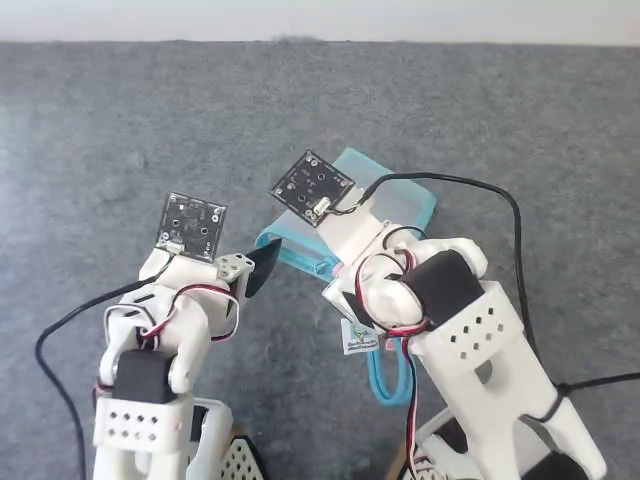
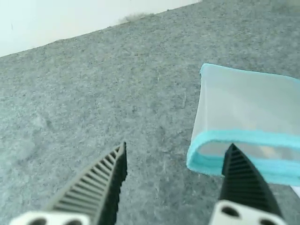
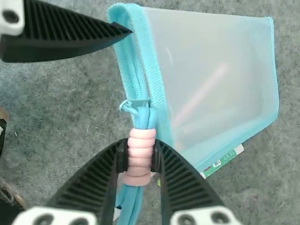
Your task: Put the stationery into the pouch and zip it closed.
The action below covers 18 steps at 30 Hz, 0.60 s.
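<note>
The pouch (image 1: 405, 205) is seen held up above the grey felt mat (image 1: 100, 120). It is a translucent sleeve trimmed in teal, set between the two arms and partly covered by the right arm's wrist camera. And there it is: the right gripper (image 3: 139, 142) is clamped tight on the pink ribbed pull (image 3: 140, 161), which is threaded on the teal cord (image 3: 131, 206) tied to the zip slider (image 3: 137, 107). The slider is found on the teal zip band, partway along the pouch's edge; whether the zip is closed beyond it cannot be told. Through the frosted wall a pale pink stick shape (image 3: 201, 93) is made out inside, too hazy to be named. A green and white tube (image 3: 224, 159) is lying on the mat below the pouch's corner. Over to the left gripper (image 2: 177, 147): its jaws are spread wide with nothing held between them, and it is poised well above the mat at the pouch's end. One dark finger (image 3: 61, 35) is brought right up to the teal corner, touching or just shy of it. In the high view, a loop of the teal cord is seen trailing beneath the right arm.
</note>
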Motion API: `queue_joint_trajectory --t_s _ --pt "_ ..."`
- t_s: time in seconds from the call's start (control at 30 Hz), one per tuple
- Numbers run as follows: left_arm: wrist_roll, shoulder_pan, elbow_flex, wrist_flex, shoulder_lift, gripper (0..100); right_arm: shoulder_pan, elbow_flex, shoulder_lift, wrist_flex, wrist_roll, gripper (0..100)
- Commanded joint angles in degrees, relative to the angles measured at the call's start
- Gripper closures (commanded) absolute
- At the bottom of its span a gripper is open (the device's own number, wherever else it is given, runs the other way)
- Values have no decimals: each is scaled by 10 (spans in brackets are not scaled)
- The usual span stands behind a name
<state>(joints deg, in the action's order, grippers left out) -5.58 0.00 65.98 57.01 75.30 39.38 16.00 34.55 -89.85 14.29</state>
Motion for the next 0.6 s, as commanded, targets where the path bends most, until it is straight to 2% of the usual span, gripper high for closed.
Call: queue_joint_trajectory --t_s 0.0,0.57 --pt "-4 1 16 -39 5 685 7 -11 25 -9 11 992" --pt "-14 4 51 -50 6 688 84 -18 131 -63 48 992"
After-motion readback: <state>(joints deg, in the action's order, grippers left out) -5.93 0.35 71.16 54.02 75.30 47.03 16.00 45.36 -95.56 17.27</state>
